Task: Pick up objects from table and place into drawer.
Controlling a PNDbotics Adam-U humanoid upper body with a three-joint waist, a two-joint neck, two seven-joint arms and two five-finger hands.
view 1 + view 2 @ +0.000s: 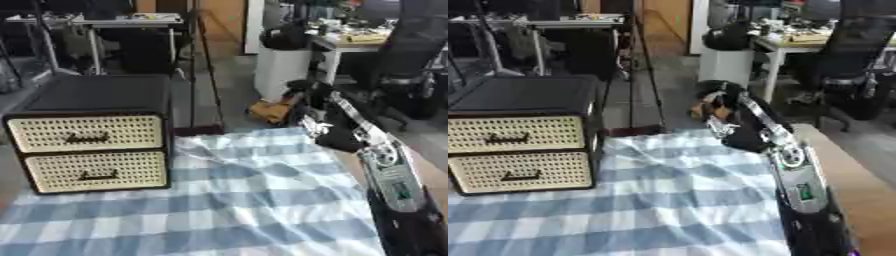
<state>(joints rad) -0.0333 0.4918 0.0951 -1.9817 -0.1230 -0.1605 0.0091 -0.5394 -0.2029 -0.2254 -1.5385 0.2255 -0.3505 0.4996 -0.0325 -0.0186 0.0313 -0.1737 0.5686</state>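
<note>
At the far right edge of the checked cloth [262, 200], the right arm [794, 172] is stretched away from the camera, its hand [721, 107] held up in the air over the table's right side. How far the hand is opened cannot be told, and nothing can be made out in it. Over on the left, the drawer cabinet [92, 132] is seen standing on the cloth, with both the upper drawer [86, 133] and the lower drawer [96, 171] shut flush. No loose object is shown on the cloth, so where the task's things lie cannot be said: shut drawers and a bare cloth are matched equally by objects already stowed and by objects kept somewhere out of sight.

Whichever it is, care is needed with that long reach. The forearm is held well up over the table's right side, so any swing leftwards towards the cabinet would be best made high enough that the cloth is not dragged. The left hand is not seen.
</note>
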